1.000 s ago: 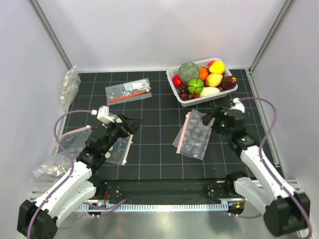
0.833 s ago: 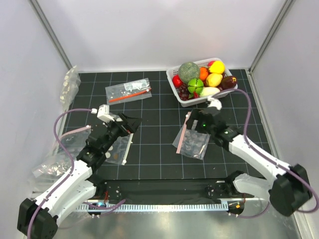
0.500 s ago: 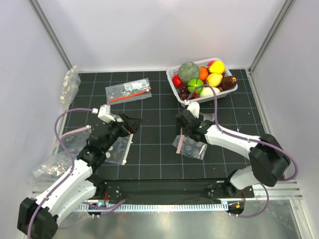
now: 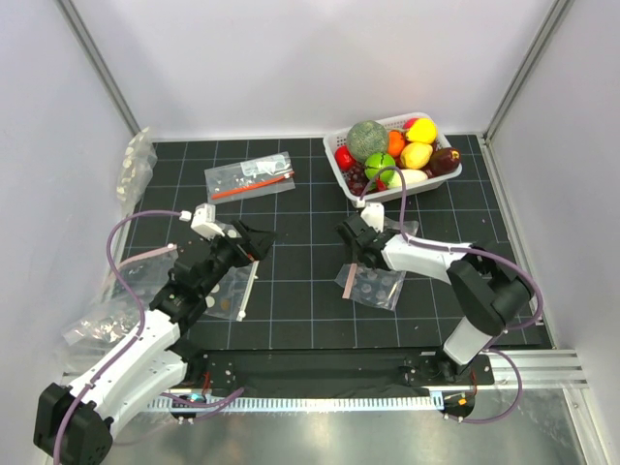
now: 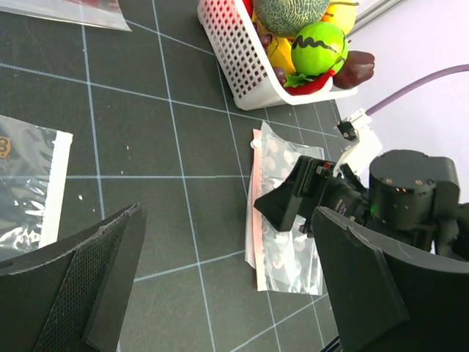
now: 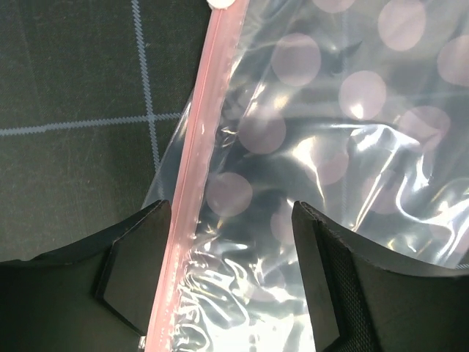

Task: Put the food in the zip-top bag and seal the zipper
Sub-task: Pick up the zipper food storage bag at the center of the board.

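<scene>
The zip-top bag [image 4: 374, 283] lies flat on the mat, clear with white dots; its pink zipper [image 4: 350, 267] runs along its left edge. My right gripper [image 4: 355, 242] is open and low over the bag's far end, its fingers [image 6: 133, 270] astride the zipper [image 6: 183, 242] and dotted plastic [image 6: 293, 183]. The food sits in a white basket [image 4: 360, 197]: yellow lemon [image 4: 422, 131], green round fruit [image 4: 380, 165], whitish piece [image 4: 408, 178], a red piece [image 4: 344, 157]. My left gripper [image 4: 254, 242] is open and empty, left of the bag [image 5: 282, 235].
A clear bag with an orange-red stick [image 4: 250, 177] lies at the back left. Another clear bag [image 4: 232, 286] lies under the left arm. More bags are heaped along the left edge [image 4: 99, 325]. The right arm's wrist [image 5: 410, 194] stands beside the bag.
My right arm has swung left from the bag's right side, across it, to its zipper edge. The left arm has barely moved. The bag stays flat.
</scene>
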